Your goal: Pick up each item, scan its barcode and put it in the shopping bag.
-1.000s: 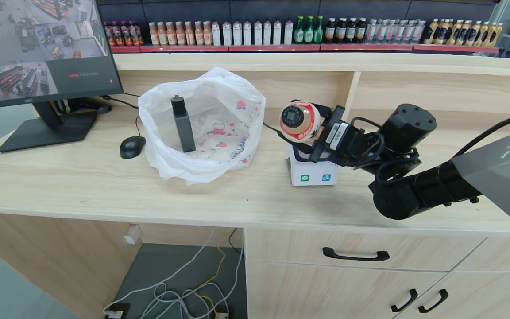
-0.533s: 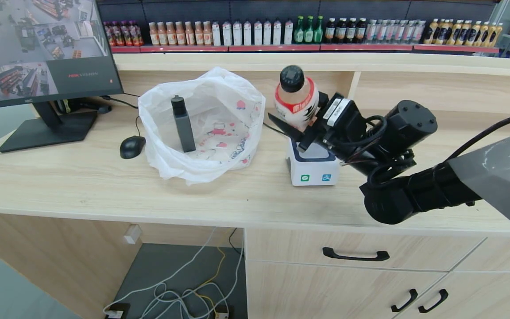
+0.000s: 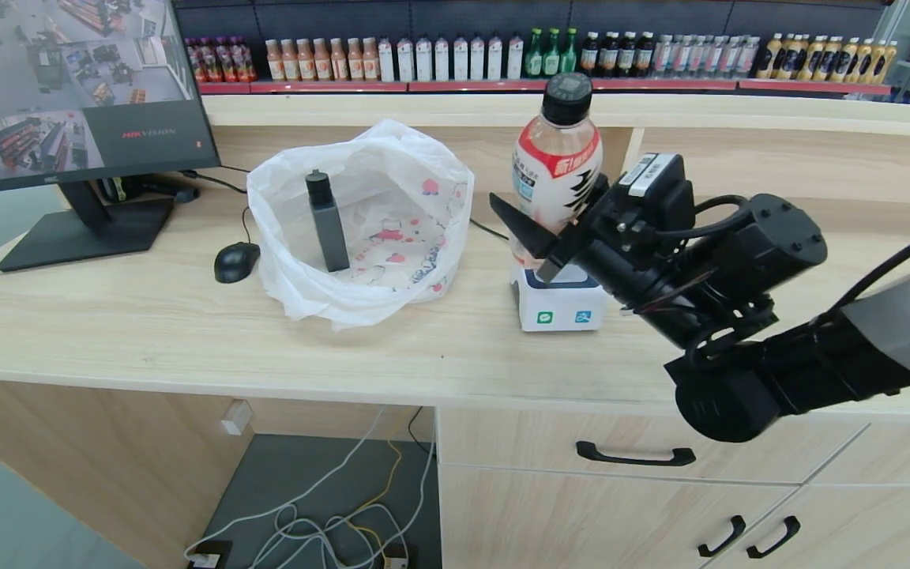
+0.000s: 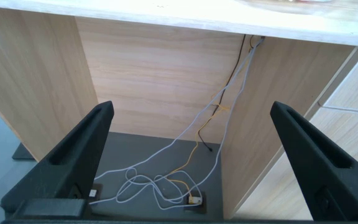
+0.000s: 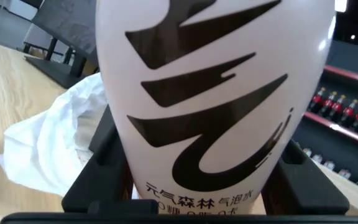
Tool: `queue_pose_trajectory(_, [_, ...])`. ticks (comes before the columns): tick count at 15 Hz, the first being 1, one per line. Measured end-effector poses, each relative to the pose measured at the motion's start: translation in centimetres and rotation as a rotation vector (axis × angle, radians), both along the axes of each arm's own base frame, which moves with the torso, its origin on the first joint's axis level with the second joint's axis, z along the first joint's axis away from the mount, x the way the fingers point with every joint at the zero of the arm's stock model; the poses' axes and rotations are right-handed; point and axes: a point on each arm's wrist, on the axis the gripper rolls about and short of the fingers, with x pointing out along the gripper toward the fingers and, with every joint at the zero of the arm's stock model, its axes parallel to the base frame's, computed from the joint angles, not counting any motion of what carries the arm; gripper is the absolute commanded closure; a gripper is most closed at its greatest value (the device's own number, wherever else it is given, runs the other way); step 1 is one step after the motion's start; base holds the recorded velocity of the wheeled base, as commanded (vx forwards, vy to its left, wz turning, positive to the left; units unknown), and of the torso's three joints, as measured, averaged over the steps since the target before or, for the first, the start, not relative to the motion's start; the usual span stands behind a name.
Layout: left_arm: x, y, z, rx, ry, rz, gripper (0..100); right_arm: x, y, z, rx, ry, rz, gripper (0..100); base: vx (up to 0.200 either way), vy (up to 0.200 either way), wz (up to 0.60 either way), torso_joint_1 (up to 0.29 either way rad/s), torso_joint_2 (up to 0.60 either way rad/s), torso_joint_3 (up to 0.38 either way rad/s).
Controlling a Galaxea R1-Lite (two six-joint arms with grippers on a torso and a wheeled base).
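My right gripper (image 3: pixel 546 241) is shut on a pale drink bottle (image 3: pixel 556 170) with a red-and-white label and a black cap. The bottle stands upright just above the small white barcode scanner (image 3: pixel 556 304) on the counter. In the right wrist view the bottle (image 5: pixel 204 99) is clamped between the black fingers (image 5: pixel 98 171). The white shopping bag (image 3: pixel 360 221) sits open left of the scanner, with a tall grey bottle (image 3: pixel 327 223) standing inside. My left gripper (image 4: pixel 191 162) is open in front of the counter, at about the height of its top, facing the floor cables.
A monitor (image 3: pixel 68 87) stands at the counter's back left, with a black mouse (image 3: pixel 235 261) beside the bag. A raised ledge (image 3: pixel 660 111) runs behind the counter, with shelves of bottles beyond. Drawers (image 3: pixel 635 456) sit under the counter's right part.
My right gripper has turned the drink bottle from lying with its cap towards me to upright, and has lifted it above the scanner. The bag and the grey bottle have stayed put.
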Motion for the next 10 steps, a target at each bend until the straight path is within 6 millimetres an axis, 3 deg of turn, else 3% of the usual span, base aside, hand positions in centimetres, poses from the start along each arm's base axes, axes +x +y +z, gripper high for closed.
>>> queue_pose_trajectory(6, [0.0,0.0,0.0,0.002,0.0,-0.001,0,-3.6,-4.1,1.1,0.123,0.192,0.009,100,0.0,0.0,0.0,0.0,0.0,0.0])
queue_pose_trajectory(10, [0.0,0.0,0.0,0.001,0.0,-0.001,0,-4.9,-5.9,1.1,0.302,0.32,-0.115,100,0.0,0.0,0.0,0.0,0.0,0.0])
